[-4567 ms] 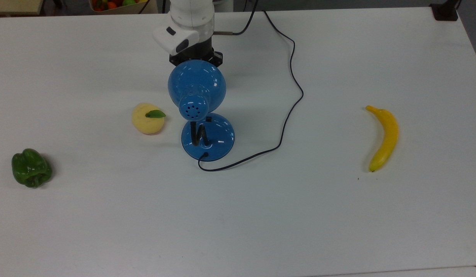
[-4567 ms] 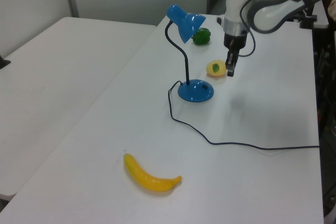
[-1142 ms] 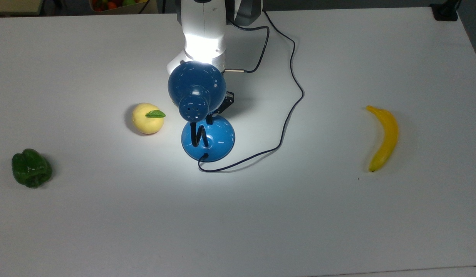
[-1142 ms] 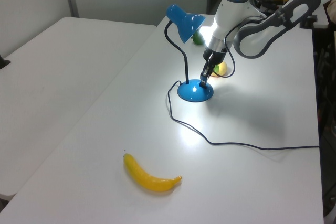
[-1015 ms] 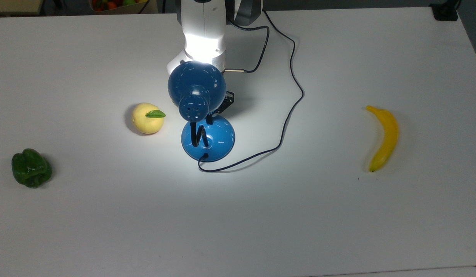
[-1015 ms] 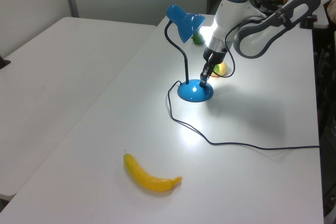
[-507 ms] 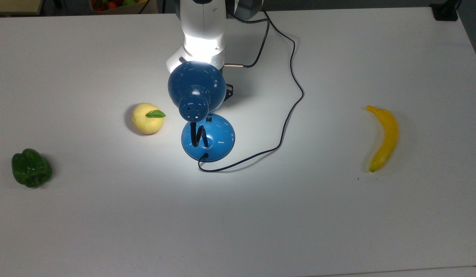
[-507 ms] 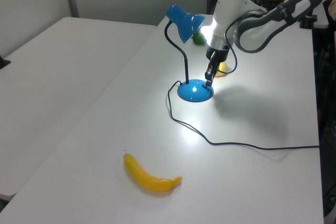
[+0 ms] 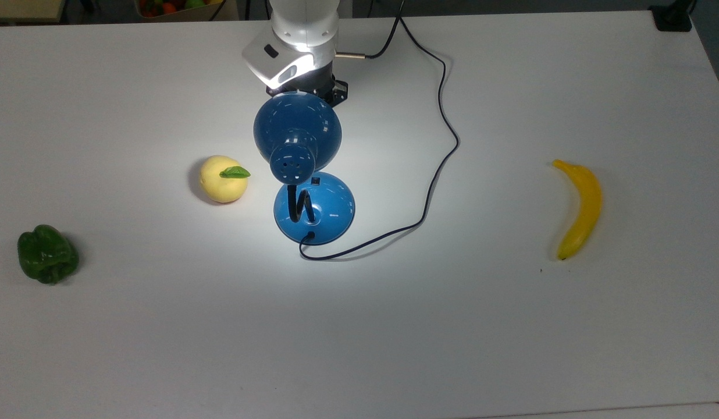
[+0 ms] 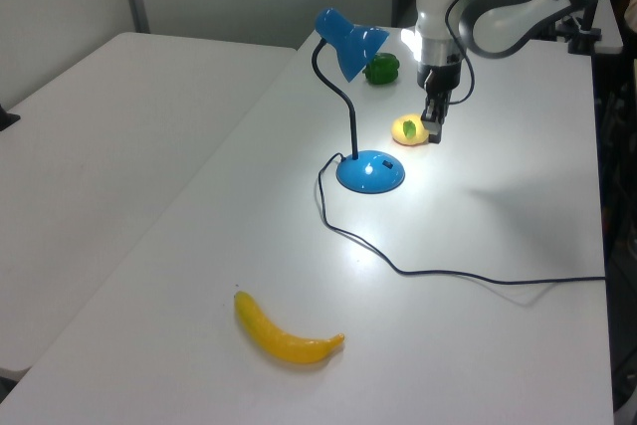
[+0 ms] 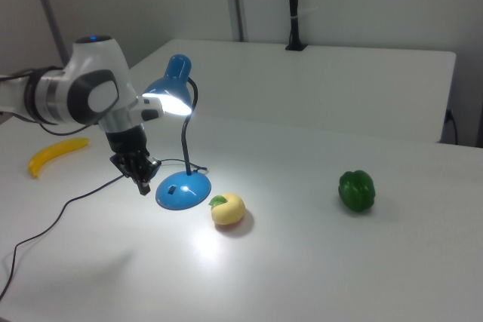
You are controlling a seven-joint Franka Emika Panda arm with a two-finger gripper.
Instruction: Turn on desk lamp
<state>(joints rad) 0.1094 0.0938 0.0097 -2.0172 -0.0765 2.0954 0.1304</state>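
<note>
The blue desk lamp stands mid-table and is lit, throwing a bright pool of light around its round base point(image 9: 330, 212). Its domed shade point(image 9: 297, 131) leans over the base on the black bendy neck point(image 10: 348, 111). A small black switch point(image 9: 314, 181) sits on the base's far edge. The thin black cord point(image 9: 447, 125) runs off to the table's back. My gripper point(image 10: 435, 129) hangs shut and holds nothing, lifted off the base. In the right view the gripper point(image 11: 143, 184) is just left of the base point(image 11: 181, 190), a little above the table.
A yellow fruit with a green leaf point(image 9: 223, 178) lies close to the base on the top view's left. A green pepper point(image 9: 47, 254) sits further left and a banana point(image 9: 580, 206) far right. The cord loops across the table between lamp and banana.
The lamp was dark 4.6 s ago and now shines. One second ago my gripper's tip was down at the base's switch; it has since risen and drawn back from the base.
</note>
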